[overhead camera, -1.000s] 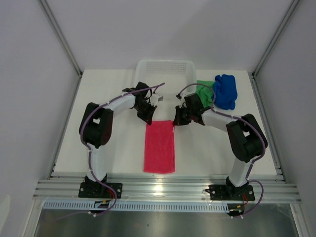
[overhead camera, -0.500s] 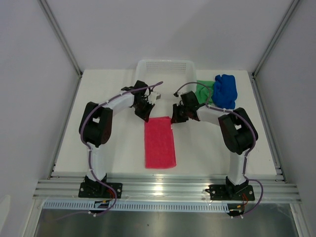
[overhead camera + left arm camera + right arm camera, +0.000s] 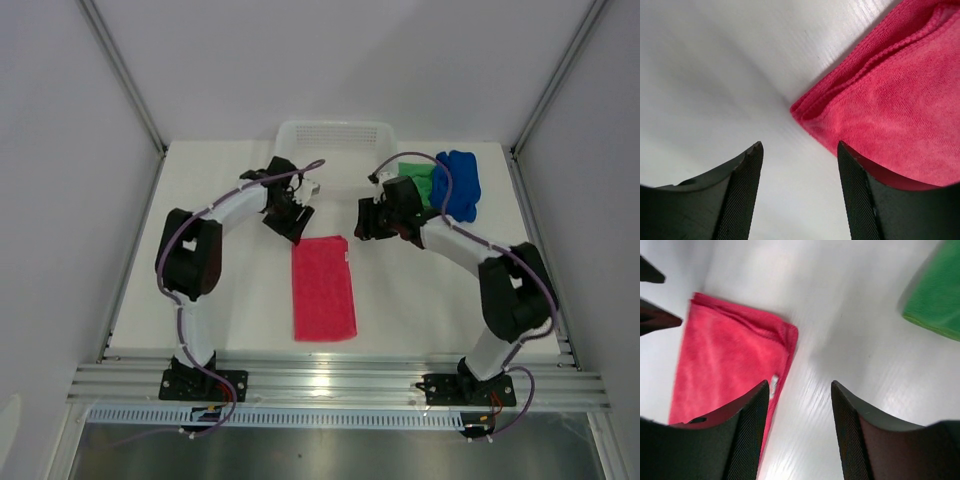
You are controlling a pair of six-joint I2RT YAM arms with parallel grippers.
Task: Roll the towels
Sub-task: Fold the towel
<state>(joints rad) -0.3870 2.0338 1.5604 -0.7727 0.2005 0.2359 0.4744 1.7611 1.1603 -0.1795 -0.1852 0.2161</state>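
While the pink towel (image 3: pixel 323 290) lay flat on the desk (image 3: pixel 250 300), left pincer (image 3: pixel 799 150) and right pincer (image 3: pixel 800 386) both stood released, empty, beside its far corners.

Left arm (image 3: pixel 240 203) and right arm (image 3: pixel 450 240): white links, chunky black joints (image 3: pixel 190 258), purple cables (image 3: pixel 181 318) looping alongside, black mesh-textured fingers (image 3: pixel 742 200).

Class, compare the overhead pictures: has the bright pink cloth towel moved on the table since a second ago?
Yes. The bright pink cloth towel has slid slightly toward the white plastic mesh basket.
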